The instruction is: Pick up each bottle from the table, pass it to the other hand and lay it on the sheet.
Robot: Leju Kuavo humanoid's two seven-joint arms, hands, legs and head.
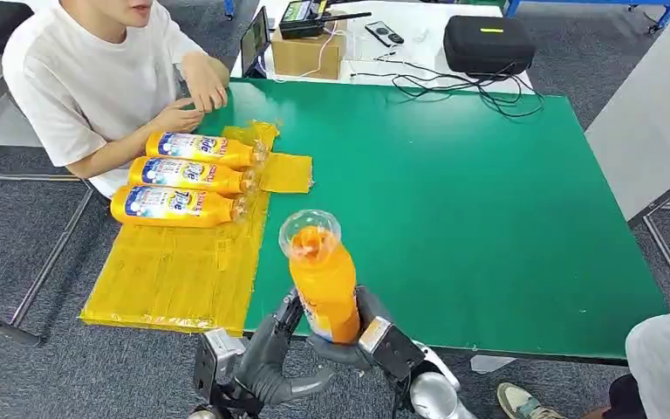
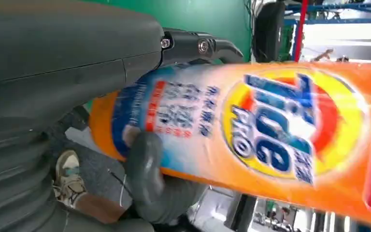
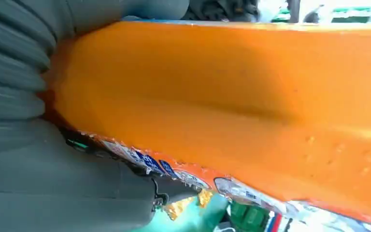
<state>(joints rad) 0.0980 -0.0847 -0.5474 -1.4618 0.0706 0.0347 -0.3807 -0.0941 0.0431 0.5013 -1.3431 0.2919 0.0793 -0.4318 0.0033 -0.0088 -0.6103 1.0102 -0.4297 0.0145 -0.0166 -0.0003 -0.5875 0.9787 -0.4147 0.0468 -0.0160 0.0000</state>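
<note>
Head view has the orange bottle (image 1: 323,279) upright above the near edge of the green bench (image 1: 454,201), gripped low down by both hands at once: left hand (image 1: 266,353) and right hand (image 1: 375,336) each have fingers wrapped round its base. Three bottles (image 1: 183,175) already lie on the yellow sheet (image 1: 174,279) at the left. The risk, I judge, is the right hand releasing before the left grip is firm; the top-heavy bottle could tip and drop.
</note>
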